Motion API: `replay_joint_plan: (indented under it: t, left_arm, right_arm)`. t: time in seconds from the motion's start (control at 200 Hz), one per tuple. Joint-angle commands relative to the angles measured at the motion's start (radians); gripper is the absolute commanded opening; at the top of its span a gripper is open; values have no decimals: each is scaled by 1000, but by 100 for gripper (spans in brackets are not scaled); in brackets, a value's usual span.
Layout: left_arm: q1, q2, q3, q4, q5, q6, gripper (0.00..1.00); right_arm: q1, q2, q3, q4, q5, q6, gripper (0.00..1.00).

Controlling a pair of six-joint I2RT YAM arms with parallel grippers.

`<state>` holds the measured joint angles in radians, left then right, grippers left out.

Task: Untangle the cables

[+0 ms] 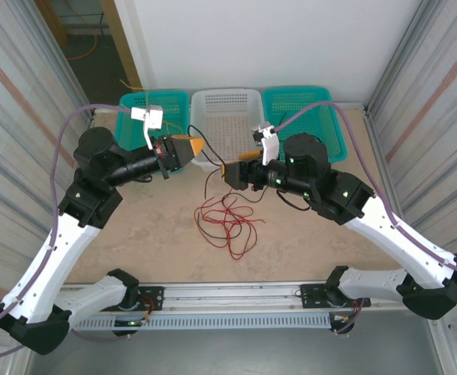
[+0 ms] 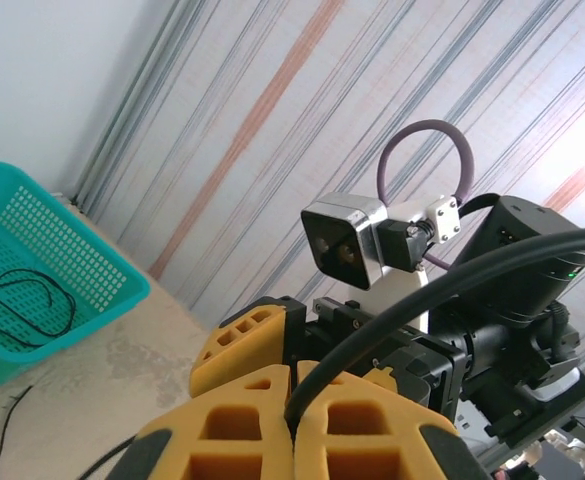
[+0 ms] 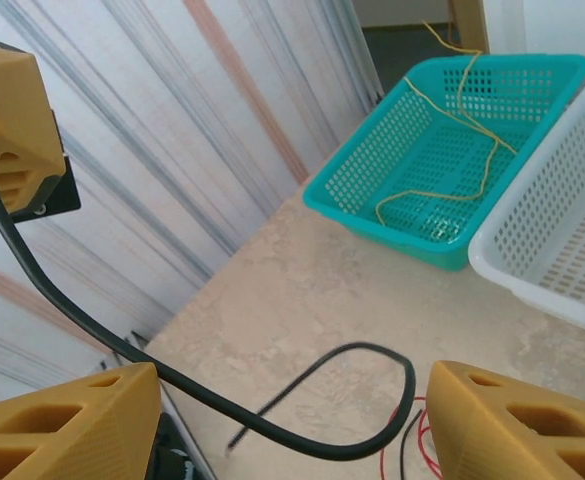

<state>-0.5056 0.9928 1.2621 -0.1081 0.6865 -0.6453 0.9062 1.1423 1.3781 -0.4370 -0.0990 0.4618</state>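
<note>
My left gripper is shut on a black cable, which leaves its yellow fingers and arcs up to the right. In the top view the left gripper hovers in front of the white basket, and the right gripper sits close beside it. My right gripper is open; the black cable hangs loose across the gap between its fingers. A red cable lies in loops on the table with black strands among it. A yellow cable lies in the teal basket.
Three baskets line the back edge: the left teal basket, the white one, and a right teal basket. Another black cable lies in the teal basket in the left wrist view. Corrugated walls stand on both sides.
</note>
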Motion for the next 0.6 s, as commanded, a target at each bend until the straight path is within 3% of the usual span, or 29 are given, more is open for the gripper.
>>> replay_joint_plan:
  t: [0.0,0.165,0.396,0.496,0.596]
  left_arm:
    - [4,-12,22,48,42,-25,0]
    - [4,-10,11,34,40,-13,0]
    - [4,4,-3,58,40,-30,0]
    - [4,12,-6,67,42,-35,0]
    - [6,12,-10,66,35,-32,0]
  right_arm:
    - [8,5,13,35,-39,-22,69]
    - [13,20,37,14,-55,-38,69]
    - [29,48,54,33,-146,-46,61]
    - [51,66,68,32,-131,-61,50]
    - [62,79,81,26,-116,-71,30]
